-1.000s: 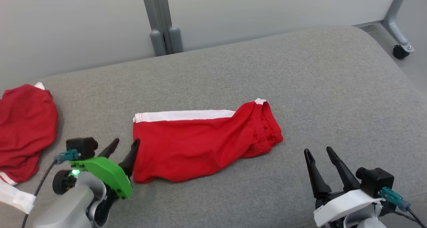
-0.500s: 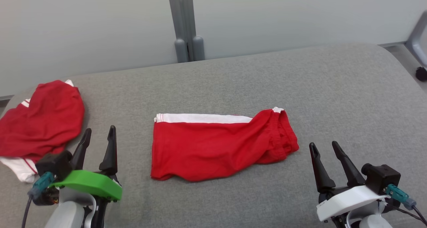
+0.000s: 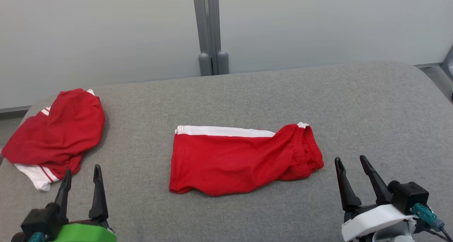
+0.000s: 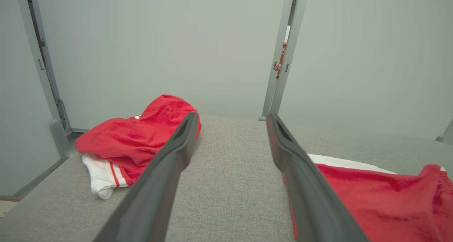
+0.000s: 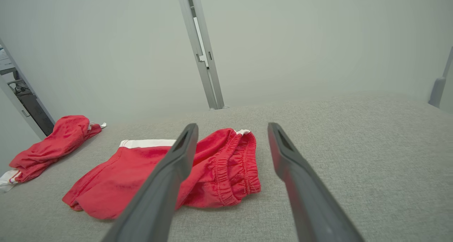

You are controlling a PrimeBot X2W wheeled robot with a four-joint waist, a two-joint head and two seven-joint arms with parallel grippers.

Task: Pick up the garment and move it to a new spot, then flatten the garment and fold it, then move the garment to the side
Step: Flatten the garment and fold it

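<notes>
The garment (image 3: pixel 233 164), red shorts with a white side stripe, lies folded flat in the middle of the grey cushion (image 3: pixel 318 100); it also appears in the left wrist view (image 4: pixel 371 199) and the right wrist view (image 5: pixel 141 167). My left gripper (image 3: pixel 81 171) hovers open at the lower left, well clear of the garment's left edge, nothing between its fingers (image 4: pixel 231 116). At the lower right my right gripper (image 3: pixel 351 160) stands open and empty (image 5: pixel 232 126), just off the elastic waistband end.
A second red garment with white trim (image 3: pixel 60 128) lies bunched at the cushion's far left corner (image 4: pixel 134 136). A grey partition post (image 3: pixel 211 33) rises behind the cushion against a pale wall. The cushion's edge curves away at the right.
The camera has shifted, so the whole picture moved. My left gripper, which was at the folded garment's left edge, has drawn back toward the lower left. The right gripper kept its place.
</notes>
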